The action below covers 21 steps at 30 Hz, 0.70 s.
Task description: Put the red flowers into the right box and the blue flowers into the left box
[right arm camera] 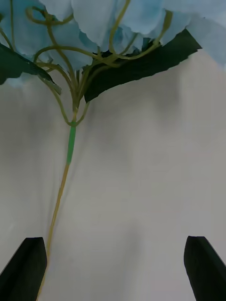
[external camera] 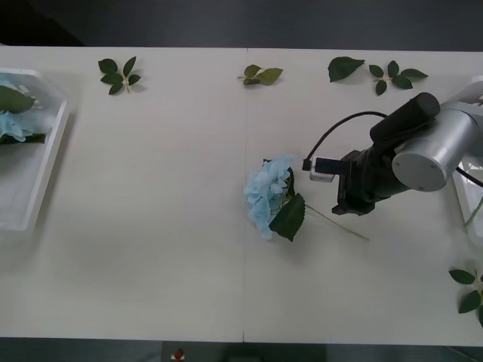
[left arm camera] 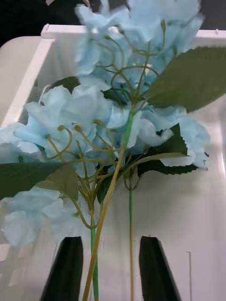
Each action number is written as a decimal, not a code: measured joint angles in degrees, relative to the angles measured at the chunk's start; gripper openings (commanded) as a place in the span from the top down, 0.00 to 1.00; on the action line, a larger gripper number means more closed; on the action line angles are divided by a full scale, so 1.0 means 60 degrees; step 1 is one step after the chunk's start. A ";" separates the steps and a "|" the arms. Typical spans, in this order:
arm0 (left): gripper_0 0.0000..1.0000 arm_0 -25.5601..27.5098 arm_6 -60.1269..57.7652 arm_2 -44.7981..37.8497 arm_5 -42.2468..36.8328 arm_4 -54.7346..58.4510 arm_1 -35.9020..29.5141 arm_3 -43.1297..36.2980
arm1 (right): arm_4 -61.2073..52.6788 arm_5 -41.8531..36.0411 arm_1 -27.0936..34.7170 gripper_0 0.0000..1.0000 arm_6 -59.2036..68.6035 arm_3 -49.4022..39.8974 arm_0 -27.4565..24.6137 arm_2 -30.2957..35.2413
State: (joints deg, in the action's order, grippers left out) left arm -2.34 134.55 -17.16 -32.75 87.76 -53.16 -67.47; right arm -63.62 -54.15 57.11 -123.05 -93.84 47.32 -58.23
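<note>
Blue flower [external camera: 268, 194] lies before the right claw [right arm camera: 113, 268], spread.

A light-blue hydrangea [external camera: 269, 194] with dark green leaves and a pale yellow-green stem lies on the cream-white surface [external camera: 151, 264], just ahead of the right gripper [right arm camera: 115, 265], whose fingers are black. Ahead of the black-fingered left gripper [left arm camera: 112, 268], more light-blue blooms [left arm camera: 117, 117] lie in the white box [external camera: 30, 188]. Loose leaf sprigs [external camera: 119, 74] are dark green.
</note>
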 measured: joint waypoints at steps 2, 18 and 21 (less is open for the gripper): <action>0.35 0.0000 0.0007 0.0000 -0.0019 0.0143 0.0000 0.0000 | 0.0380 -0.0046 -0.0278 0.16 0.0027 0.0004 -0.0154 0.0115; 0.00 0.0494 0.1198 -0.2169 -0.4144 0.1176 0.0001 -0.1948 | 0.2146 -0.0669 -0.2560 0.16 0.0315 0.0816 -0.1318 0.1741; 0.00 0.0505 0.1229 -0.2532 -0.4892 0.1515 0.0001 -0.2229 | 0.2387 -0.0773 -0.2904 0.16 0.0315 0.1040 -0.1471 0.2052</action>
State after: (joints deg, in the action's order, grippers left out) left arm 0.69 141.93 -32.35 -62.10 96.84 -53.15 -80.84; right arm -49.30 -58.79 39.69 -121.17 -87.60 38.49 -45.92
